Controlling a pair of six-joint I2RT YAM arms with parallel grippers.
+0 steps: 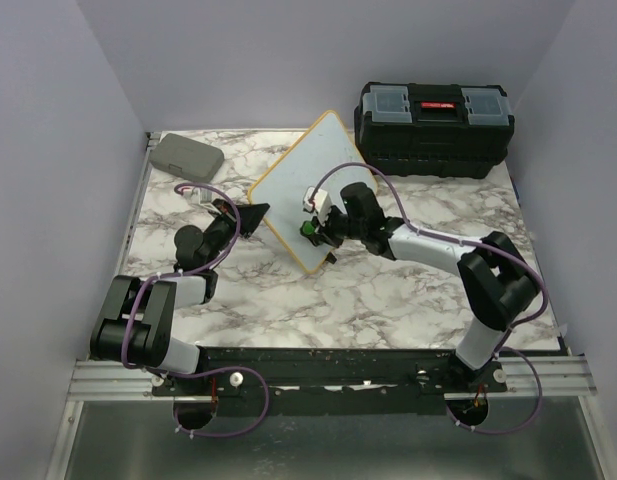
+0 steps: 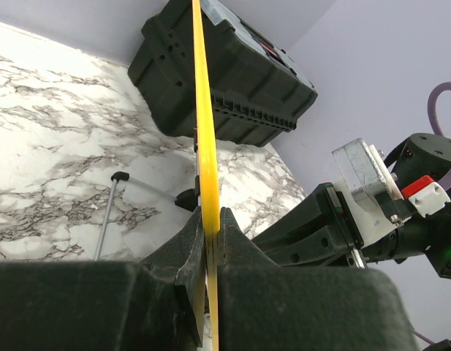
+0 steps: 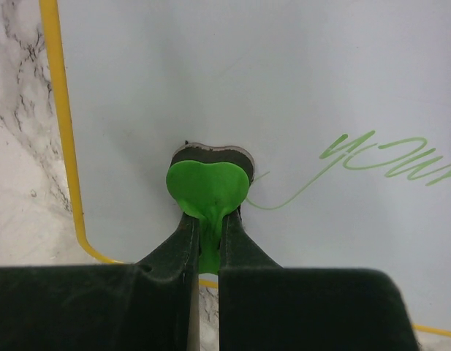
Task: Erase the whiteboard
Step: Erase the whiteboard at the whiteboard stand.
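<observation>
Standing on edge near the middle of the marble table, the whiteboard is a small white panel with a thin yellow frame and rounded corners, turned like a diamond in the top view. Green handwriting runs across its face in the right wrist view, with a looping tail that trails toward the lower corner.

Behind the board, at the far right of the table, sits a black toolbox with grey lid compartments. A flat grey case lies at the far left corner, well apart from the board. Nothing lies between either arm and the board.

The left gripper is clenched on the board's yellow frame, which is seen edge-on between its two fingers. The right gripper is clamped on the stem of a green heart-shaped eraser, whose dark pad presses against the white face near the lower corner, just beside the tail of the writing.
</observation>
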